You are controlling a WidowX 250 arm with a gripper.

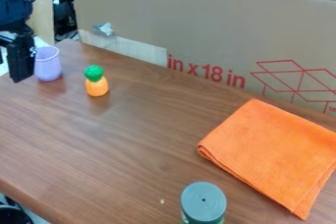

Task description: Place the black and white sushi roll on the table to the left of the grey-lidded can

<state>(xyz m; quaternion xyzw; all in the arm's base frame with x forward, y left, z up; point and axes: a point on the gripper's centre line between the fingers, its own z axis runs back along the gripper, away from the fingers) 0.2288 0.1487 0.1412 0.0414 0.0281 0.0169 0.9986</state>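
Over at far left, the gripper (21,66) hangs beside the cup (48,65); its opening and any hold I cannot tell. Right of the cup stands a toy (97,81); a cloth (275,154) lies right.

Pineapple toy (97,81) right of cup (48,64); folded cloth (272,154) farther right, behind can (203,202).

Orange cloth (272,152), cardboard panel (197,26)
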